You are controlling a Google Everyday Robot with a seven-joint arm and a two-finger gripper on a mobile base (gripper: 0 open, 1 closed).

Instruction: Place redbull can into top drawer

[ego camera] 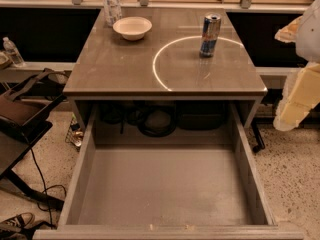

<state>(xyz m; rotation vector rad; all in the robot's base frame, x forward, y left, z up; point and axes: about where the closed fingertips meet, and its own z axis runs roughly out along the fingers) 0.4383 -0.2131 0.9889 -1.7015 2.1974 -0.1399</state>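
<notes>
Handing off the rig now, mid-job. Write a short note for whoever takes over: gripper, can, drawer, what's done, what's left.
Gripper: at the right edge of view, beside the tabletop, holding nothing.
Redbull can: upright on the tabletop, rear right, untouched.
Top drawer: pulled open, bottom bare.
Done: drawer open.
Left: grasp the can, lower it into the drawer.
Bowl and clear bottle stand rear left, away from the can.

I see dim, warm light falling from overhead. A bright ring of glare curves across the tabletop (115, 69) beside the redbull can (210, 35), whose silver top glints. The hollow behind the top drawer (165, 189) sits in deep shadow. At the right edge, the gripper (295, 101) looks pale and washed out.
</notes>
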